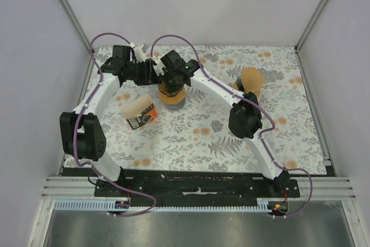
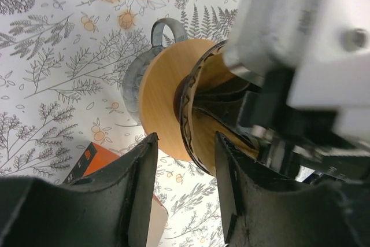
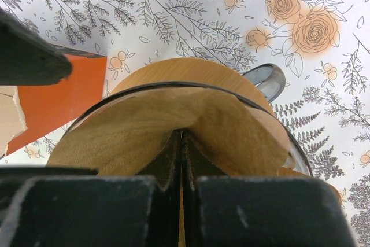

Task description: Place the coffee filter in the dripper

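The coffee filter (image 3: 173, 125), a brown paper cone, sits inside the dripper (image 1: 171, 95), its upper edge rising above the dark rim. It is folded in at the middle, where the right hand (image 3: 182, 180) pinches it. That hand's two black fingers are pressed together on the paper with no gap showing.

The dripper stands on the far part of the surface (image 1: 231, 137), a little left of centre. A flat round wooden collar (image 2: 159, 99) rings it below the rim, and a clear glass handle (image 3: 267, 79) sticks out from one side. Both arms meet over it, the right one from the near right and the left one from the left.

The left hand (image 2: 185, 140) reaches in from the side, its fingers partly spread. The edge of the collar and the dripper's rim lie in the gap between them. Whether the fingers press on the dripper or only stand on either side of it I cannot tell.

Just beside the dripper, near and to the left, a tan and orange box (image 1: 140, 115) lies tilted on the surface, apart from the collar. Well off to the right, on the far side, a tan rounded thing (image 1: 252, 78) stands alone, too small to make out. The surface is covered with a white cloth printed with grey ferns and orange flowers.
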